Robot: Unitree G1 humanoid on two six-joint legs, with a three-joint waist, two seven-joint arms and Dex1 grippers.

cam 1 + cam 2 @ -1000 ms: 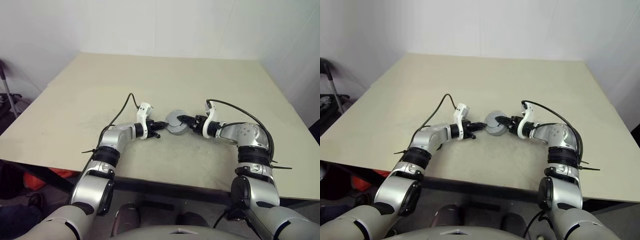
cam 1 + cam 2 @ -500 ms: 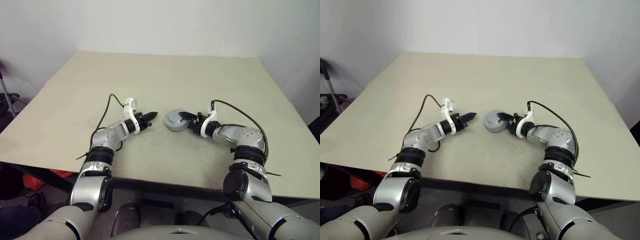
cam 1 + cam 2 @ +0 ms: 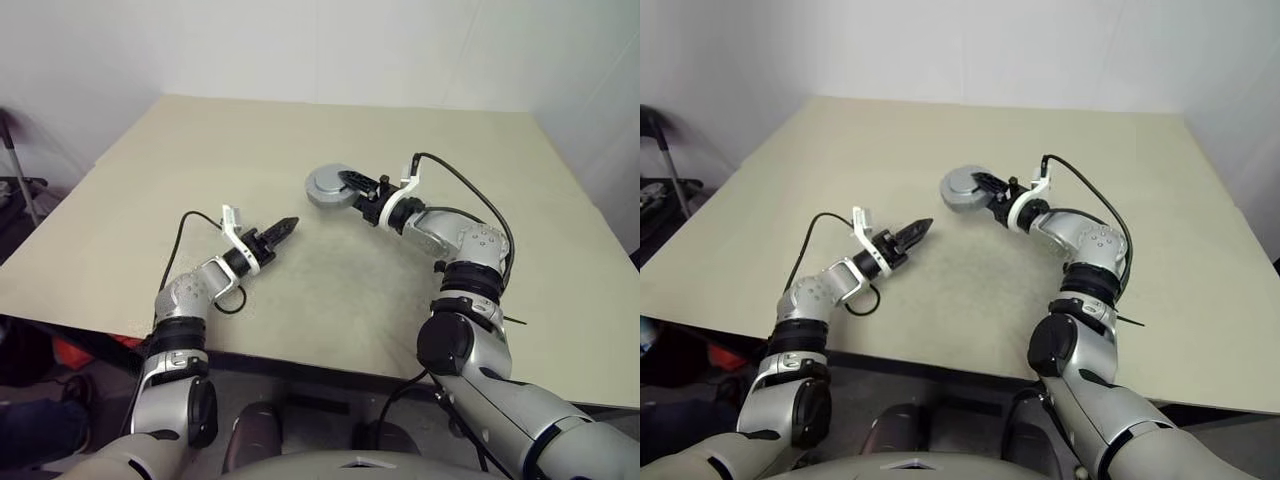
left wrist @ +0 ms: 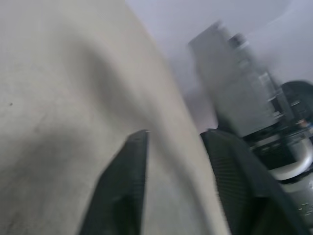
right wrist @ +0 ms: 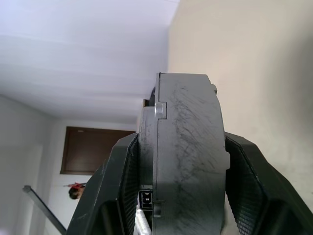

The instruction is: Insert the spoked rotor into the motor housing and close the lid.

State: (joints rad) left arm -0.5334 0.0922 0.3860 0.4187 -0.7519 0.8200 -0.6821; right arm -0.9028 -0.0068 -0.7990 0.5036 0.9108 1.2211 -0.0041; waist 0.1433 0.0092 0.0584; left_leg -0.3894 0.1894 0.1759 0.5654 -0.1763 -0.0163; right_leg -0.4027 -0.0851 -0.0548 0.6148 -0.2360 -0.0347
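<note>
Inspection of the nearer side found the left gripper [image 3: 283,226] raised over the tan table [image 3: 330,290], its two black fingers [image 4: 128,172] standing apart in the left wrist view, with nothing between them and the task's assembly a short way beyond them. Farther out, the right gripper [image 3: 352,182] was clamped across a round silver-grey assembly [image 3: 327,186], held clear of the table top. The right wrist view showed this piece edge-on: a thick grey body, taken to be the motor housing [image 5: 191,147], seated between both fingers, with a thinner layer against one face, probably the lid [image 5: 148,147], though the seam was seen too obliquely to confirm full seating. No spoked rotor lay loose on the table, so it was judged to be already inside the housing, unverified since the interior was hidden. On this evidence the insertion and closing appeared done or nearly so; what remained was judged to be confirming closure and setting the assembly down.
</note>
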